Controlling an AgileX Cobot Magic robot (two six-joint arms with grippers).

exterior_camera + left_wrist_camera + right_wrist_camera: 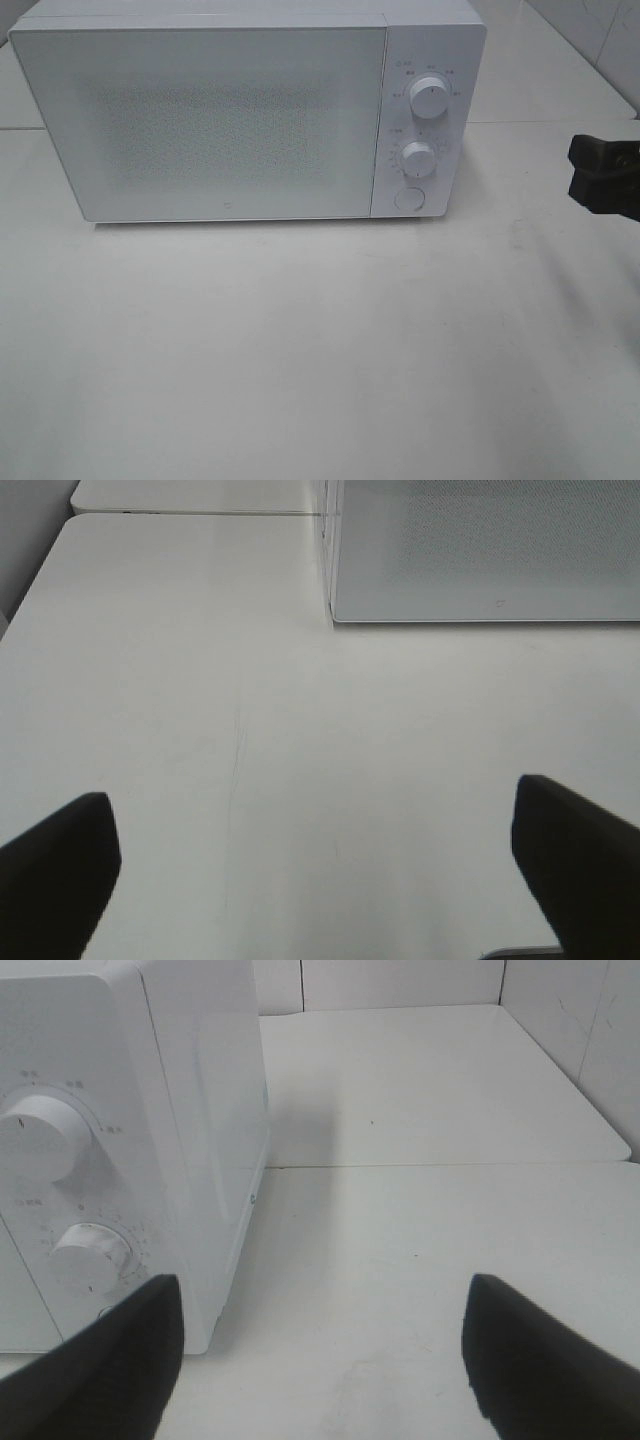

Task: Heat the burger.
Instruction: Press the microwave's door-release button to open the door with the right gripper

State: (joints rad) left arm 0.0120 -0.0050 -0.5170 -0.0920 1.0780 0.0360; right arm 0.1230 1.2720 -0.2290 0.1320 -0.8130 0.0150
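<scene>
Starting the shut microwave [200, 120] seems the step in hand, so centre the right gripper [320, 1355], spread and empty, on the lower knob [90, 1252] just ahead to its left before closing; the left gripper [318, 865] gapes empty too, and the burger is nowhere visible.

The burger is out of sight; the white microwave [200, 120] stands shut.

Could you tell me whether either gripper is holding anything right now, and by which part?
Nothing is held: the left gripper and the right gripper are both open, with only the table showing between their jaws. No burger is in view.
</scene>
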